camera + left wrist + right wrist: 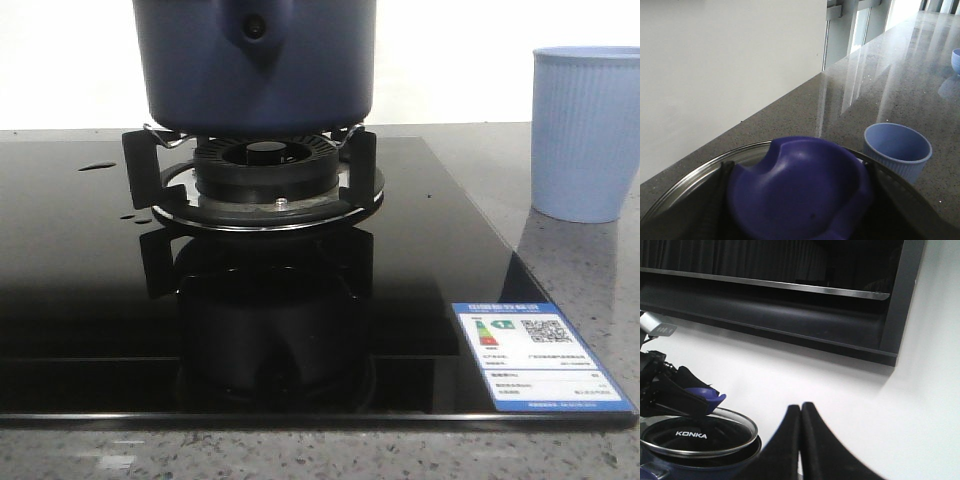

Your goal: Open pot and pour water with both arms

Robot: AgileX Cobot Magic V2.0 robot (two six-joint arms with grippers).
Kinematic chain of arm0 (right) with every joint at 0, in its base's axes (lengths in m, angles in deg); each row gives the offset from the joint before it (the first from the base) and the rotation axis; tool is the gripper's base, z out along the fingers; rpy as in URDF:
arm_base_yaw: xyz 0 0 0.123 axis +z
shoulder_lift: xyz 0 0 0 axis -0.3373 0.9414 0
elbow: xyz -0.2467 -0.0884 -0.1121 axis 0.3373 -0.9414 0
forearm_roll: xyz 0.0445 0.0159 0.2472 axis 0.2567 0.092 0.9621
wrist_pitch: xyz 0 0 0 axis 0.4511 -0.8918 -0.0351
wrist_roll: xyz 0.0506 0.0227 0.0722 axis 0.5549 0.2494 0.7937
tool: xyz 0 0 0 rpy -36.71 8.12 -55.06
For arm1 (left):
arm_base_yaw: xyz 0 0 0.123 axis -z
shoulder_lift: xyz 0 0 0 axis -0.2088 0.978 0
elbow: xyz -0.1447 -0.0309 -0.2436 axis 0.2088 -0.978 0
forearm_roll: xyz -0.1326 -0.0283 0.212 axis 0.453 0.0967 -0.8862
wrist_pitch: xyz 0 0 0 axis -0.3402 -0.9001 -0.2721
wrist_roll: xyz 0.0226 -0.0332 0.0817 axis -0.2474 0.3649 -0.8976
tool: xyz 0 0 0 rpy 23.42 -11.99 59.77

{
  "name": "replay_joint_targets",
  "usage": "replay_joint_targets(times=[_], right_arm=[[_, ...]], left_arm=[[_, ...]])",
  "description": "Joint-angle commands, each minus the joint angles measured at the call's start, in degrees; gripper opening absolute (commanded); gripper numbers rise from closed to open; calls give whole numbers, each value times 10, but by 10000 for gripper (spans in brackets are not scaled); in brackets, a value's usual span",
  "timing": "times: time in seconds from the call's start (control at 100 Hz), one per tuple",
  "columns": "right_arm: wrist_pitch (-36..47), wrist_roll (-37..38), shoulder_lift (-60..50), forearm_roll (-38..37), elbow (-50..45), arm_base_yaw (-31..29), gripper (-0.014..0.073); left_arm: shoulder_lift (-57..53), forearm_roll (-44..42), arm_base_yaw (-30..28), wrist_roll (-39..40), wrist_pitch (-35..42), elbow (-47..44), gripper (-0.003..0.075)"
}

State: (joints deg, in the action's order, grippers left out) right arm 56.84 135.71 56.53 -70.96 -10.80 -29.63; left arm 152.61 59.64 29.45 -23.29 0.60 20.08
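Note:
The dark navy pot (255,60) stands on the burner's pan supports, its handle mount (255,28) facing the camera and its top cut off by the frame. In the left wrist view my left gripper (800,200) is shut on the lid's blue knob (800,185), with a dark finger on each side and the glass lid's steel rim (690,177) beneath. The right wrist view shows the lid (700,437) slightly raised over the pot (715,465), with the left gripper (670,390) on its knob. My right gripper (801,410) is beside the pot, shut with nothing between its fingers.
A light blue ribbed cup (585,130) stands on the granite counter right of the black glass cooktop (90,300); it also shows beyond the lid (897,150). An energy label (535,360) sits at the cooktop's front right corner. Water drops (98,167) lie left of the burner (265,180).

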Motion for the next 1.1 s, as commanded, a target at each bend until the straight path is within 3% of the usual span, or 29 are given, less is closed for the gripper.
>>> replay_joint_targets(times=[0.0, 0.49, 0.94, 1.09], right_arm=[[1, 2, 3, 20, 18, -1, -70], [-1, 2, 3, 16, 18, -1, -70], [-3, 2, 3, 9, 18, -1, -70], [-4, 2, 3, 6, 18, -1, -70]], left_arm=[[-16, 48, 4, 0, -21, 23, 285], [13, 71, 4, -2, 3, 23, 285], [15, 100, 4, -75, 14, 23, 288], [15, 101, 4, -75, 10, 23, 380]])
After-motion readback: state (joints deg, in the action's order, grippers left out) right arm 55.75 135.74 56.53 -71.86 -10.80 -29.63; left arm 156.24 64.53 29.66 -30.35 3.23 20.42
